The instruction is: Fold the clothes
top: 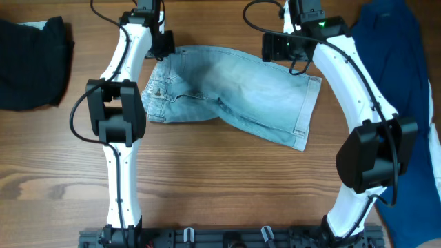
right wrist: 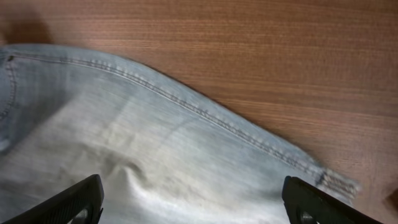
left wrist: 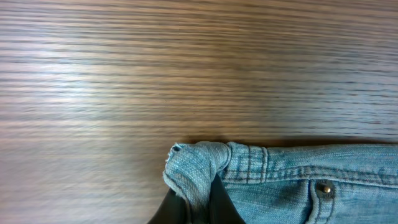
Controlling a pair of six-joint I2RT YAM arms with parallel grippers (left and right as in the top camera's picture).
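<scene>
The faded light-blue denim shorts (top: 234, 93) lie folded on the wooden table, waist to the left, leg cuffs to the right. My left gripper (top: 162, 49) is at the far waist corner. In the left wrist view it (left wrist: 198, 208) is shut on a pinch of the waistband (left wrist: 194, 168), with the metal button (left wrist: 323, 187) to the right. My right gripper (top: 284, 47) hovers over the far edge of the leg. In the right wrist view its fingers (right wrist: 193, 202) are spread wide open over the pale denim (right wrist: 143, 143), holding nothing.
A black garment (top: 31, 62) lies at the far left of the table. A dark blue garment (top: 406, 83) lies along the right side, past the right arm. The wooden table (top: 220, 179) shows bare in front of the shorts.
</scene>
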